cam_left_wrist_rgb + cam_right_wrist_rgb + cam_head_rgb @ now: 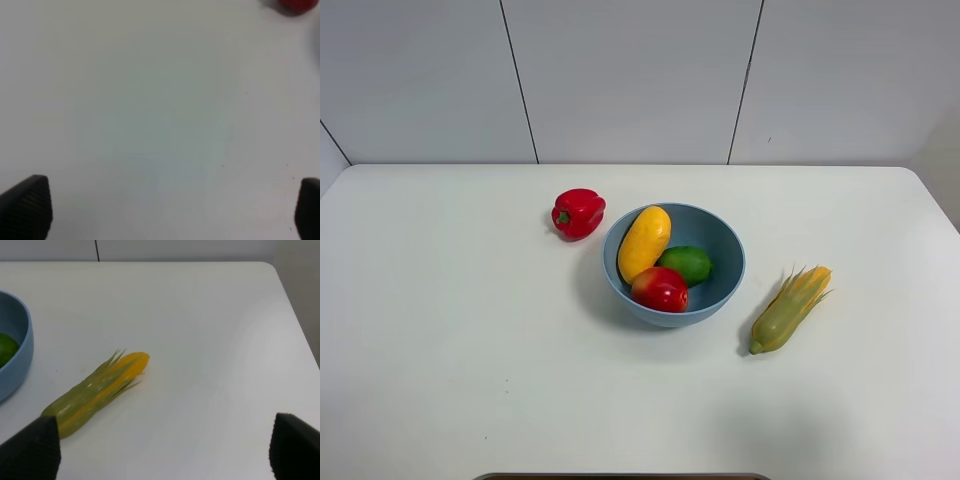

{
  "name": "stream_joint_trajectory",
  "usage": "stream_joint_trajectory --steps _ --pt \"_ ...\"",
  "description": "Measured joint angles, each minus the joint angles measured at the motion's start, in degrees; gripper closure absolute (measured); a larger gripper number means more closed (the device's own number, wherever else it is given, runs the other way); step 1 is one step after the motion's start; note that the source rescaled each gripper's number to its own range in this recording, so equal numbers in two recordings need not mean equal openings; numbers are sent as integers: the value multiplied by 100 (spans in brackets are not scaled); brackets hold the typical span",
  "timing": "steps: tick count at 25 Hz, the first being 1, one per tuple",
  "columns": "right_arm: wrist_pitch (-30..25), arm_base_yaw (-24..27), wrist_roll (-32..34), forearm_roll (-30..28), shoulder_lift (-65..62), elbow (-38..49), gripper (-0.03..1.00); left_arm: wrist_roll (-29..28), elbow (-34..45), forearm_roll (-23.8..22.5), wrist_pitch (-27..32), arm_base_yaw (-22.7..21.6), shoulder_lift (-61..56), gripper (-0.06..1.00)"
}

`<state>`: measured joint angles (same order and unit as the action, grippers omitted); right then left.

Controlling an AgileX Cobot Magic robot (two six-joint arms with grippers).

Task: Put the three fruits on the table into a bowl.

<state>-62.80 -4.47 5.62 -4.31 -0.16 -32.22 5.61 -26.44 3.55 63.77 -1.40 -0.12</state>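
Light-blue bowl (725, 285) at counter (470, 350) centre is holding the mango (644, 242), lime (686, 264) and red-yellow apple (660, 289); the task is appearing complete. Left pincer (172, 207) and right pincer (165, 452) are both hanging apart, gripping nothing.

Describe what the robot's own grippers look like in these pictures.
Only fingertips show, in the wrist views; the high view shows no arm. The left gripper has black fingers with fine ribbing on the pads. The right gripper has black fingers with blunt, rounded-off ends and a similar fine texture. No cables or markings are visible.
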Motion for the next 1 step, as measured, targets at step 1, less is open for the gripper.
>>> stream_joint_trajectory --steps 1 --pt "0 0 0 0 0 0 38 0 0 0 0 0 0 -4"
